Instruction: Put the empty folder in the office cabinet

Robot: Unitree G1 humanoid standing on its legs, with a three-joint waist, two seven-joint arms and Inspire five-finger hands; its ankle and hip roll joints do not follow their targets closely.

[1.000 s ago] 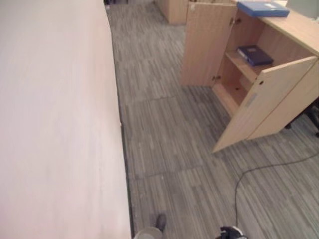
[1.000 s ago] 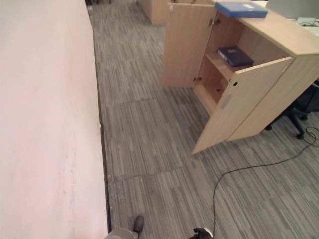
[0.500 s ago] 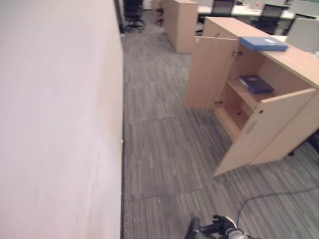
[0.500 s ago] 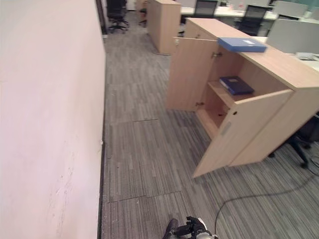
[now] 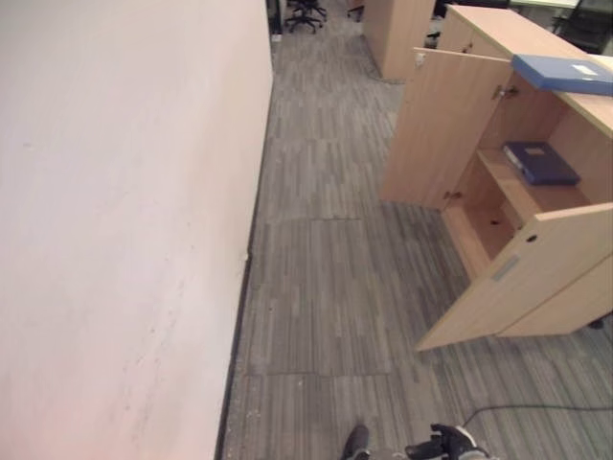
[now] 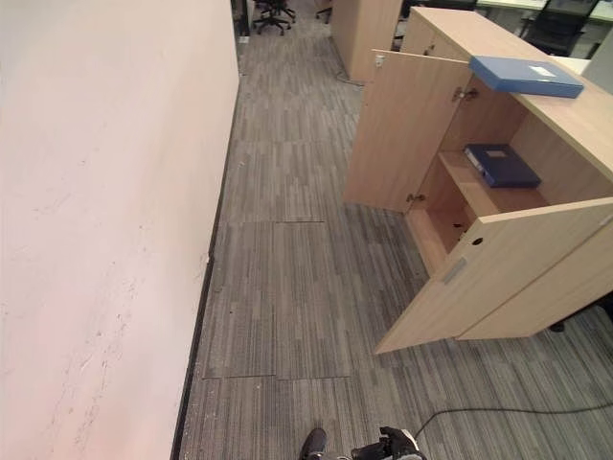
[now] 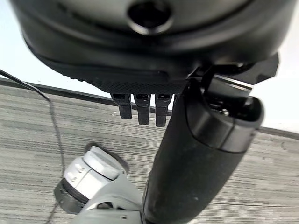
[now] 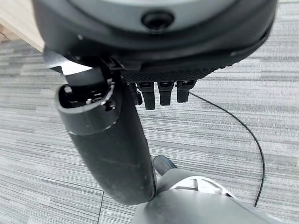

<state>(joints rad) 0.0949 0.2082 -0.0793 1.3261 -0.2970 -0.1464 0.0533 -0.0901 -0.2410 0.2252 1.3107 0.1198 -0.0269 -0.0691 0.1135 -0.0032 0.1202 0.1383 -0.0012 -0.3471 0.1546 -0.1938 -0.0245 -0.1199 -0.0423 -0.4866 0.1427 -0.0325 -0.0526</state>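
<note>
Two folders [image 6: 525, 76], open cabinet [image 6: 484, 278]

— Where's the folder?
— A light blue folder [image 6: 526, 76] lies flat on top of the wooden cabinet [image 6: 498, 249], whose doors stand open; a dark blue folder [image 6: 501, 165] lies on its shelf.

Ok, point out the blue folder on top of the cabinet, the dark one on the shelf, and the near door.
blue folder [image 6: 525, 76], right eye view, its cover
dark folder [image 6: 501, 165], right eye view, its cover
near door [image 6: 498, 269], right eye view, its outer face
</note>
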